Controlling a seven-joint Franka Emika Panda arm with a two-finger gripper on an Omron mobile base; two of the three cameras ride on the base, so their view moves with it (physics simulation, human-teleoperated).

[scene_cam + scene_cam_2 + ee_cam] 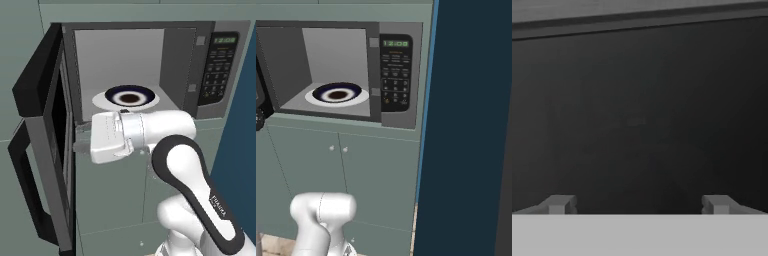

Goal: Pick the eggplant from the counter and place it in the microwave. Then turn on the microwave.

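Two grey finger tips (560, 204) of the gripper (637, 205) stand wide apart with nothing between them, close before the microwave door's (50, 145) smooth dark window. Inside the open microwave (373, 70), a round dish with a dark blue rim lies on a round white plate (313, 98) on the grey floor. White and glossy, the arm (185, 170) bends up and reaches level toward the door's inner face
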